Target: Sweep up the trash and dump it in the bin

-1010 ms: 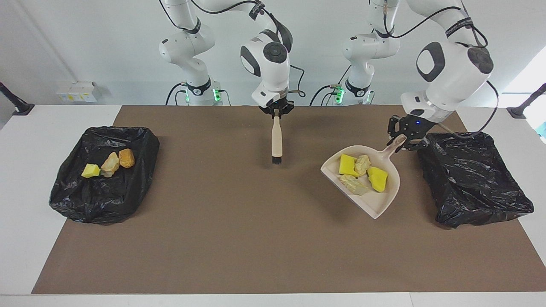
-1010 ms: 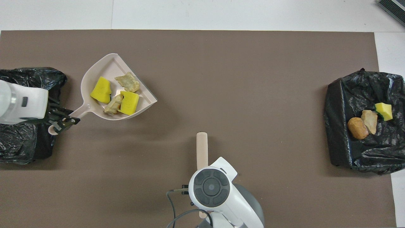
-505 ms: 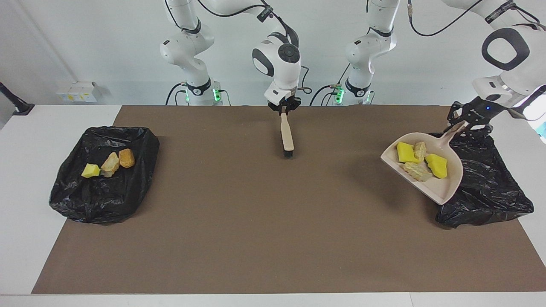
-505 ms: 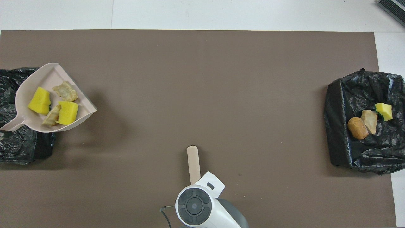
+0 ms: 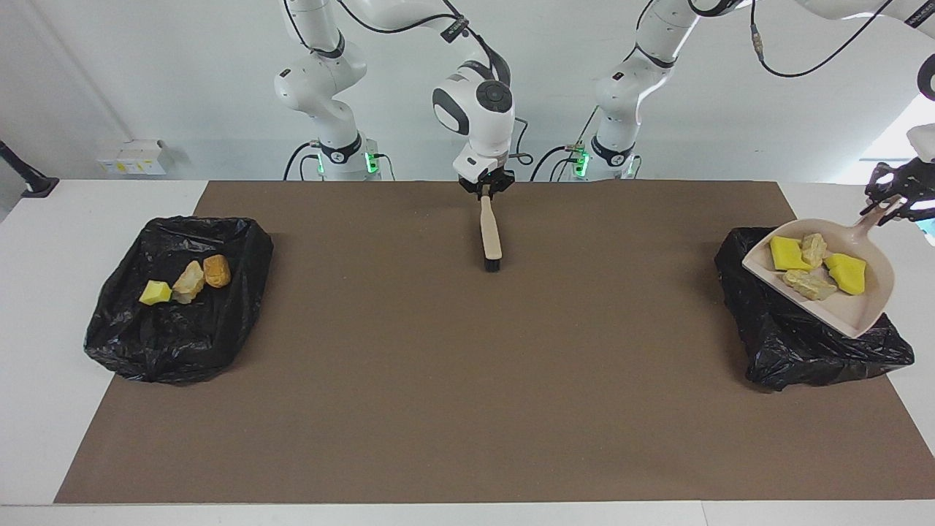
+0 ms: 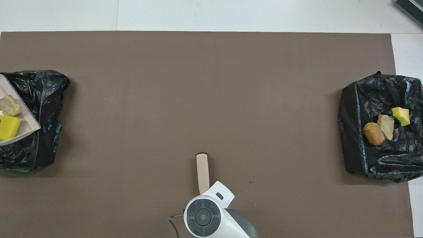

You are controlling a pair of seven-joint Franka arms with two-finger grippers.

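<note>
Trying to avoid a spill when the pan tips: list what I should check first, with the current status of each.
1. Left end effector shut on the handle of the beige plastic dustpan: ok.
2. Dustpan's open lip over the black bag-lined bin at the left arm's end of the table: ok.
3. Four trash pieces, yellow sponge bits and tan chunks, lying inside the pan: ok.
4. Wooden-handled brush, at the right end effector, well away from that bin: ok.
5. Gap between the pan's underside and the bin's rim: cannot tell.
</note>
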